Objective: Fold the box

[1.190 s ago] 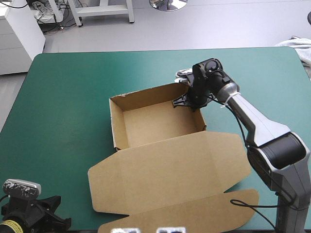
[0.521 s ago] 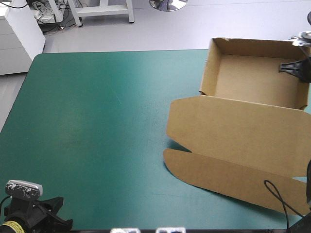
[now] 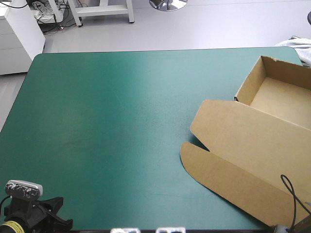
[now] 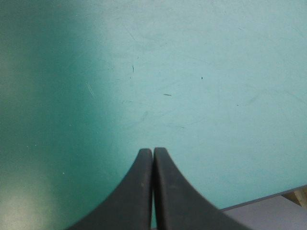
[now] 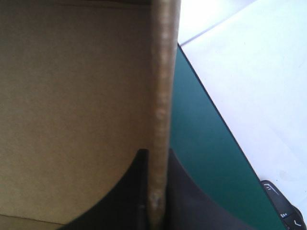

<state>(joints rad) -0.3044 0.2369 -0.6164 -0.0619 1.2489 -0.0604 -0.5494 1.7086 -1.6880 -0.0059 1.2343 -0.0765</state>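
Observation:
The brown box [image 3: 252, 141] lies at the table's right side as an open tray with its lid and front flap flat toward the table's middle; part of it runs out of the high view. My right gripper [image 5: 156, 160] is shut on the box's upright wall [image 5: 163, 91], seen edge-on, with the tray's inside to one side and the teal-green cover to the other. This gripper is out of the high view. My left gripper [image 4: 153, 152] is shut and holds nothing, low over bare cover at the table's near left corner [image 3: 48, 216].
A pale cloth [image 3: 299, 46] lies just beyond the far right corner. The table's right edge [image 5: 211, 105] runs close beside the gripped wall, pale floor beyond it. The table's edge [image 4: 268, 201] also shows near my left gripper.
The box has been pulled from the table's middle toward the far right, turning as it went. My right arm has left the high view. The left arm has not moved.

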